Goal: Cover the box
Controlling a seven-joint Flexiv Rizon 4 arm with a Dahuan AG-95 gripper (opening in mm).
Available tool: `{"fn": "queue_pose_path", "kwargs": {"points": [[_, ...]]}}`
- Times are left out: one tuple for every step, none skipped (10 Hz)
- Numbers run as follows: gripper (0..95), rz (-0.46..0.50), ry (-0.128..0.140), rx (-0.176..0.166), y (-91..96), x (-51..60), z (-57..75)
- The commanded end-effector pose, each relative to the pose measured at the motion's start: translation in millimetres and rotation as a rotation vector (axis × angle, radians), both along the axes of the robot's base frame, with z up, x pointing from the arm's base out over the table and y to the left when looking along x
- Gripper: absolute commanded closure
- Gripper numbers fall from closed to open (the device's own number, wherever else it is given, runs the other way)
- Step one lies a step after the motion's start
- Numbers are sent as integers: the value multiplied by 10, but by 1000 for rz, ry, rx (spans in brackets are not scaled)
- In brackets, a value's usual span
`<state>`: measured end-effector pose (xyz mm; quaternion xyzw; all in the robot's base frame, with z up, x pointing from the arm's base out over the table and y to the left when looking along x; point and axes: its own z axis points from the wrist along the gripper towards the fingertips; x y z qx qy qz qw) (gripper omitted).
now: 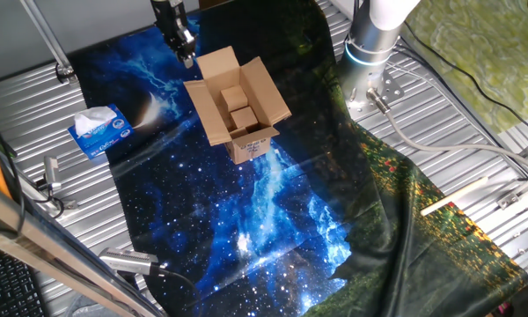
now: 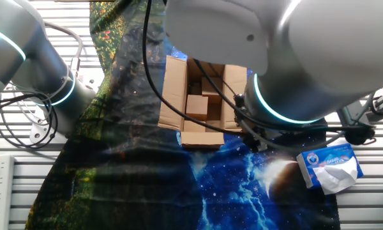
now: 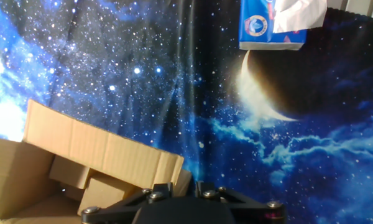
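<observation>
The box sits in the upper middle of one fixed view, on a blue starry cloth, with all four flaps standing open and the white label facing the lower edge of the frame. Smaller cardboard pieces lie inside it. The gripper hangs just above and beside the upper-left flap, near its outer edge. Whether its fingers are open or closed I cannot tell: they are dark, small and end-on here, and the hand view, which shows the two fingertips at the bottom edge, does not settle it for me.

The likeliest trouble, as I judge it, is a push that lands on the flap's edge instead of its face. The carton looks light, so it could slide or turn on the cloth instead of folding shut. A flap pushed down alone may also spring back up, or catch on the pieces inside if they stand too high.

In the other fixed view the arm fills the upper right and hides part of the box, including the flap farthest from the gripper. A tissue box lies at the left, well apart. The hand view cuts the carton off at the lower left.
</observation>
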<state>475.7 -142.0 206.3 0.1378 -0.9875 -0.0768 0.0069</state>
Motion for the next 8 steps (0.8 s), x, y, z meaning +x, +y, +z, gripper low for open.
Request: {"fn": "queue_pose_path", "kwargs": {"points": [[760,11,-3,-1,-5,-3,5],[760,6,-2,-1,-6,2,10],[760,-9,0,-6,-6,3,11],[760,-16,7,-20,-10,16,8],[760,-19,9,-22,-10,16,8],[760,-25,15,-26,-10,16,8],[760,-22,19,-28,-10,16,8],[760,-21,28,-38,-10,16,8]]}}
